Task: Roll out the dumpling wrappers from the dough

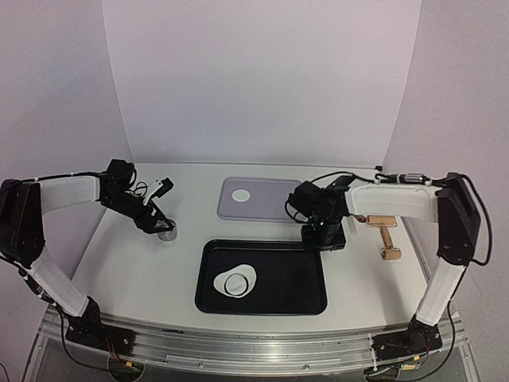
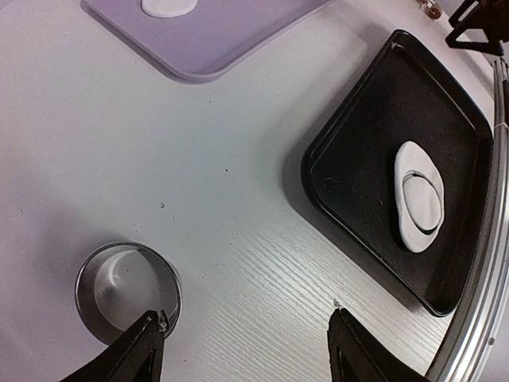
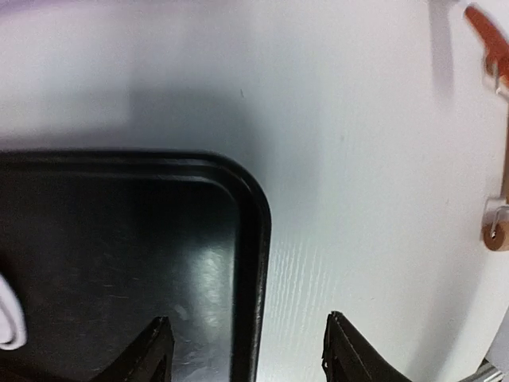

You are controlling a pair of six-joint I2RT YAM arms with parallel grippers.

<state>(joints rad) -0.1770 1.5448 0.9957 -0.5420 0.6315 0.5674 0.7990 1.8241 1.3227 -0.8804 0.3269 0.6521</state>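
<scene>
A flat white dough sheet with a round cut line in it lies in the black tray; it also shows in the left wrist view. One dumpling wrapper lies on the purple mat, and shows at the top edge of the left wrist view. The small steel ring stands on the table. My left gripper is open and empty, its left fingertip at the ring's rim. My right gripper is open and empty, straddling the tray's far right rim.
A wooden rolling pin lies on the table right of the tray, beside my right arm; its handle shows in the right wrist view. The purple mat lies behind the tray. White walls close the back and sides.
</scene>
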